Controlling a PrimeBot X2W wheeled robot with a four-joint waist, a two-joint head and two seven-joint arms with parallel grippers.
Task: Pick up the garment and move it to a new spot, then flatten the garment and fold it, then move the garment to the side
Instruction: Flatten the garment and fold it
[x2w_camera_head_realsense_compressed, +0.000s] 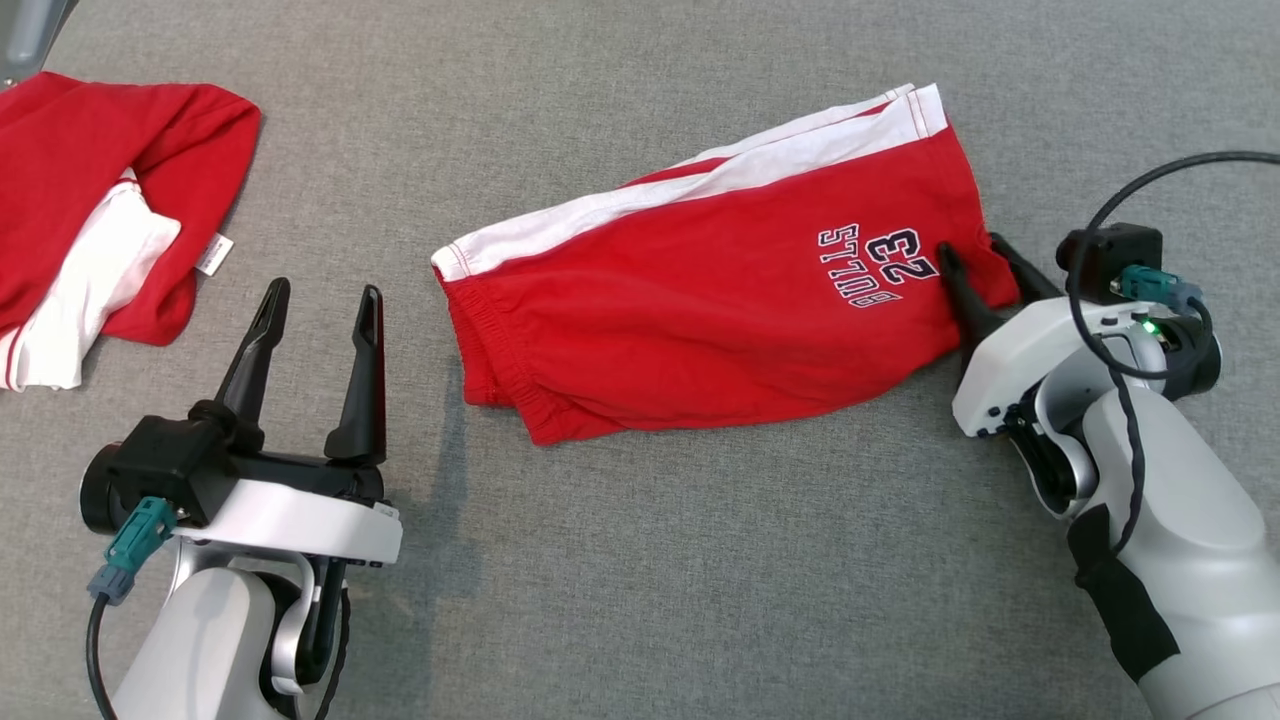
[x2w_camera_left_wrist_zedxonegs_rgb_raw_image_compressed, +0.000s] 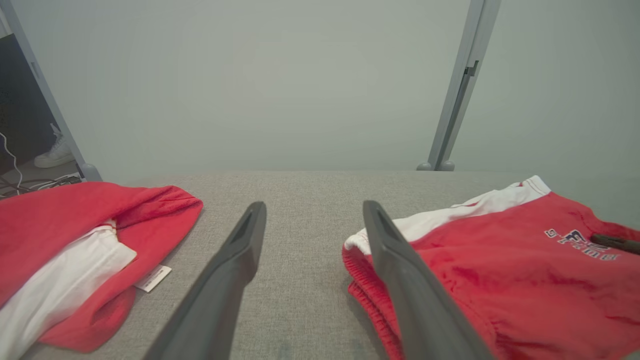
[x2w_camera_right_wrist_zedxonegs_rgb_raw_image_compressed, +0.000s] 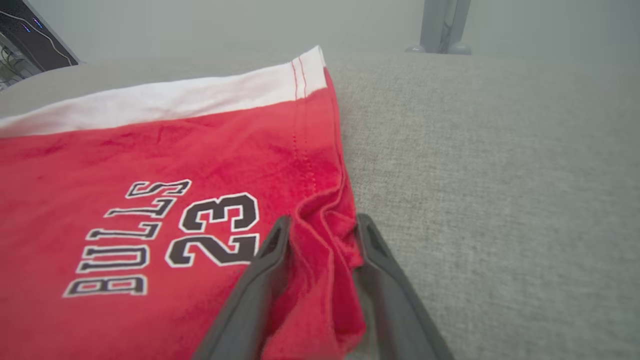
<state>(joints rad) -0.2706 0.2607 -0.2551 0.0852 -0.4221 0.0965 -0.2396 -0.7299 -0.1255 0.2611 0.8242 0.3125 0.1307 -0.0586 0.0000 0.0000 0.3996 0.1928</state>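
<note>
The garment (x2w_camera_head_realsense_compressed: 700, 300) is a pair of red shorts with a white side stripe and "BULLS 23" printed on it, lying folded on the grey surface at centre right. My right gripper (x2w_camera_head_realsense_compressed: 970, 248) is at the leg hem on the garment's right edge. In the right wrist view, the right gripper (x2w_camera_right_wrist_zedxonegs_rgb_raw_image_compressed: 322, 222) has its two fingers pressed on either side of a bunched ridge of the red hem (x2w_camera_right_wrist_zedxonegs_rgb_raw_image_compressed: 325, 200). My left gripper (x2w_camera_head_realsense_compressed: 326, 290) stands open over bare surface to the left of the waistband, holding nothing. The left wrist view shows the left gripper (x2w_camera_left_wrist_zedxonegs_rgb_raw_image_compressed: 314, 205) apart from the garment (x2w_camera_left_wrist_zedxonegs_rgb_raw_image_compressed: 525, 260).
A second red and white garment (x2w_camera_head_realsense_compressed: 90, 200) with a white label lies crumpled at the far left (x2w_camera_left_wrist_zedxonegs_rgb_raw_image_compressed: 75, 235). A grey metal post (x2w_camera_left_wrist_zedxonegs_rgb_raw_image_compressed: 452, 100) stands at the surface's far edge. A white shoe (x2w_camera_left_wrist_zedxonegs_rgb_raw_image_compressed: 52, 155) shows on the floor beyond.
</note>
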